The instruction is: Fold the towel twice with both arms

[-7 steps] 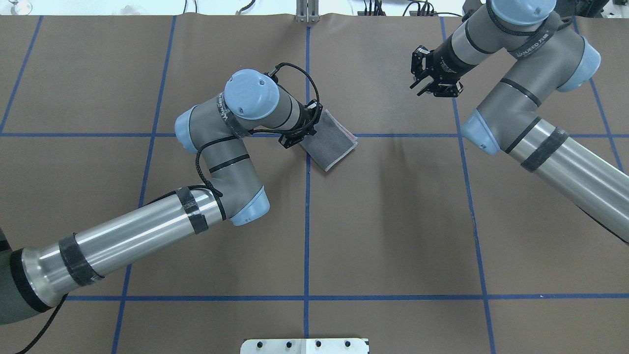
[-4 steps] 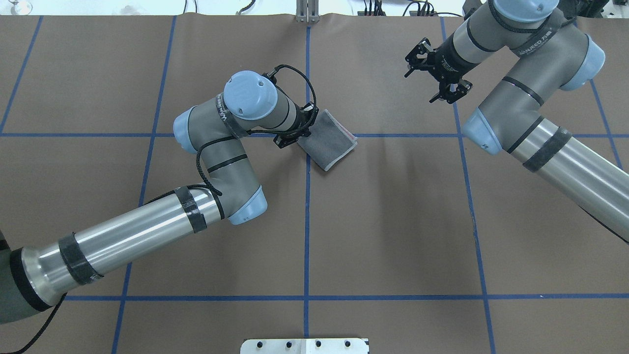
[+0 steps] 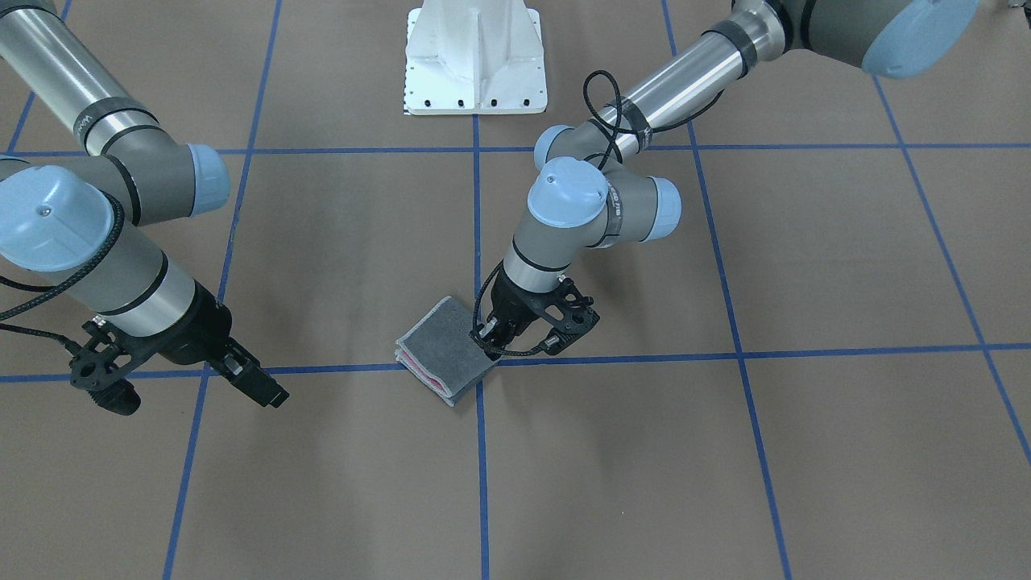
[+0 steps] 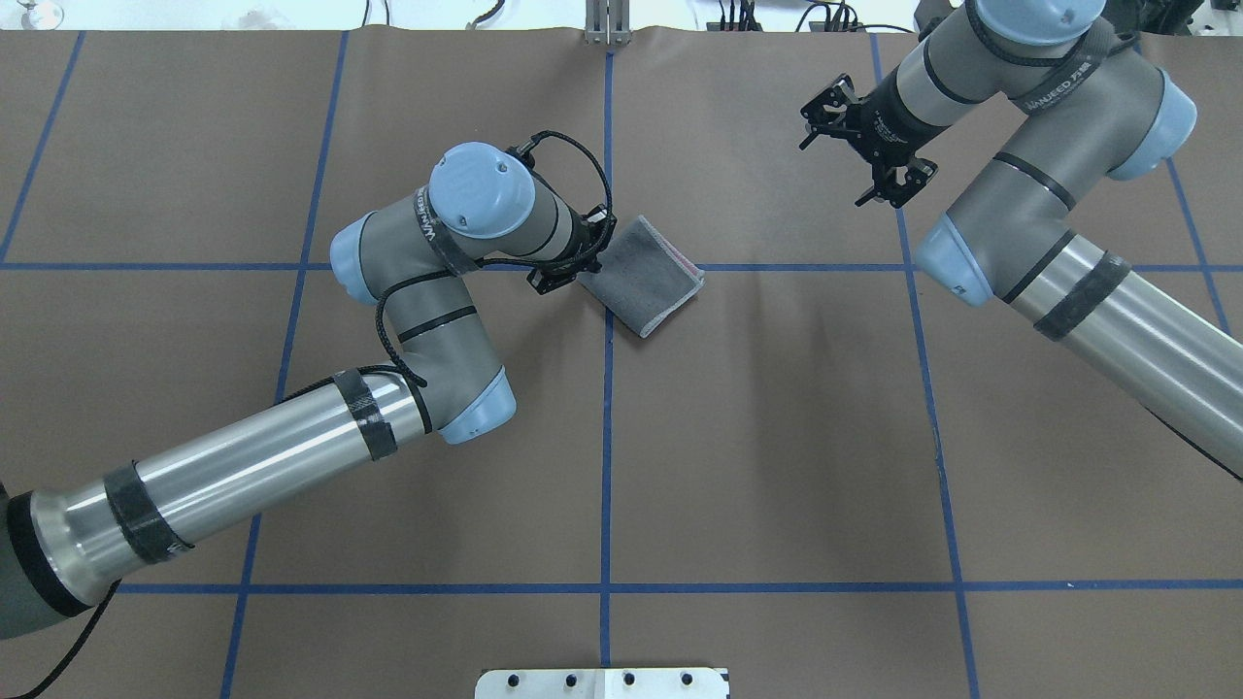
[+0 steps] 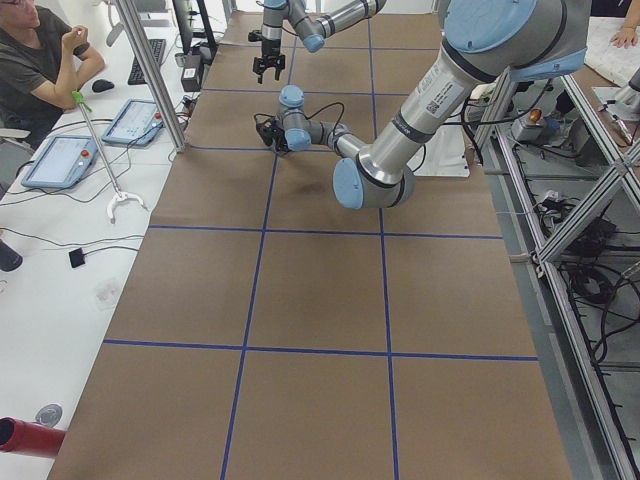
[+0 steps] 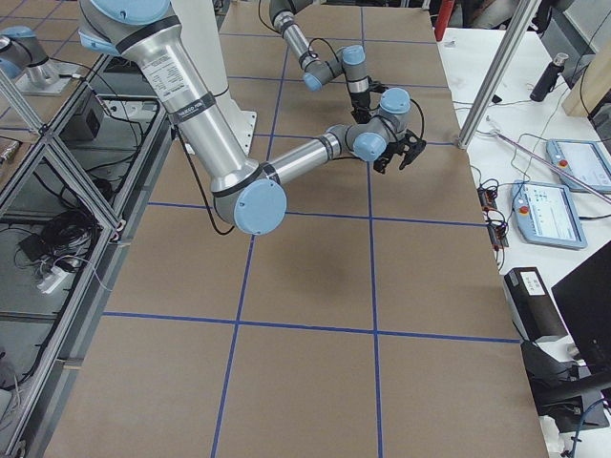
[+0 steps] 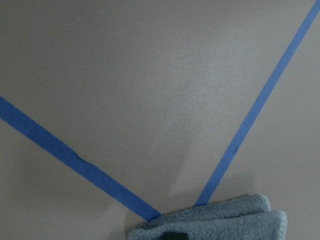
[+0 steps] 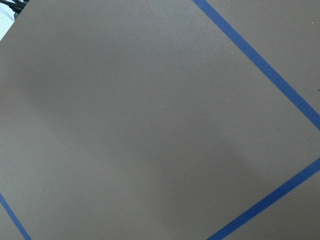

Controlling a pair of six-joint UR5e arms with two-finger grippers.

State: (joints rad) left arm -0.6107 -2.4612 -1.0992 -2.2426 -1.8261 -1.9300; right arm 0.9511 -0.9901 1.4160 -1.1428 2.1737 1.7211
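Right arm point(image 6: 191, 105) is the near, large one; it enters top left, its elbow sits low over the brown table point(image 6: 305, 382), and its forearm runs up and right to the wrist; right pincer point(image 6: 401, 158) hangs off that wrist, fingers apart, tips pointing down at the table, just beside a blue tape line point(image 6: 372, 277); left arm point(image 6: 329, 65) is far and small, lower end hidden behind the near wrist; white pedestal point(image 6: 212, 38) stands behind the near arm; silver frame post point(image 6: 506, 67) at the table's right edge; side table point(image 6: 573, 253) carries two teach pendants point(image 6: 580, 162) and a monitor point(image 6: 587, 301); cables point(image 6: 57, 239) lie on the floor at left.
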